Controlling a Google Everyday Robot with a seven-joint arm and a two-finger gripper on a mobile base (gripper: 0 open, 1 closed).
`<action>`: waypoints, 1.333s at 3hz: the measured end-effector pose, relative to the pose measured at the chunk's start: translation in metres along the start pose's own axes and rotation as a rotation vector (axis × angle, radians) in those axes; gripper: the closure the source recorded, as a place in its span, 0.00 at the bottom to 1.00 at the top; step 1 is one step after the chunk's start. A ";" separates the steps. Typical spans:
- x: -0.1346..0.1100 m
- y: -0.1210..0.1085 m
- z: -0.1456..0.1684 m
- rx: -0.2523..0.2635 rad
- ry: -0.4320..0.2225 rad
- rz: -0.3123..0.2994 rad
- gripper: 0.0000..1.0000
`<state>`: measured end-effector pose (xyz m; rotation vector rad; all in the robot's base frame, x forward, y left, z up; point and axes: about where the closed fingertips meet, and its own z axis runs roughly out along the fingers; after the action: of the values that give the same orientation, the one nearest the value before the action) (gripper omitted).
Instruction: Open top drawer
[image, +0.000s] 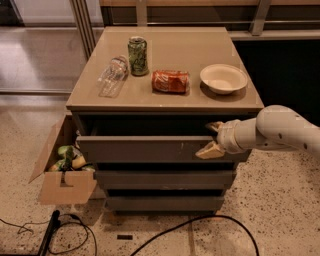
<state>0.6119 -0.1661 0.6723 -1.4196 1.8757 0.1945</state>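
One pale end effector (213, 138) is open by the grey-brown top drawer (145, 149), at its right end. Its long front is laid crosswise to the pull judged needed.

Bottle (113, 75), green can (137, 56), red can (171, 81) and bowl (223, 78) sit on the cabinet top (190, 47).

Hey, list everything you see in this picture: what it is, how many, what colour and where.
cabinet: one, tan top, centre
green can: one, upright, top rear left
bottle: one, clear, lying left of the green can
red can: one, on its side, top centre
bowl: one, white, top right
top drawer: one, grey-brown, slightly pulled out
lower drawers: two, grey, beneath it
cardboard box: one, brown, floor left, green and yellow items inside
cables: black, floor in front
arm: one, white, from the right
gripper: one, tan tips, at the top drawer's right end
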 end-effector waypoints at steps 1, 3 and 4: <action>0.001 0.001 -0.001 -0.001 -0.003 0.000 1.00; 0.002 0.028 -0.013 -0.047 -0.047 0.002 1.00; 0.001 0.027 -0.013 -0.047 -0.047 0.002 1.00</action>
<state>0.5816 -0.1639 0.6722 -1.4328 1.8456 0.2724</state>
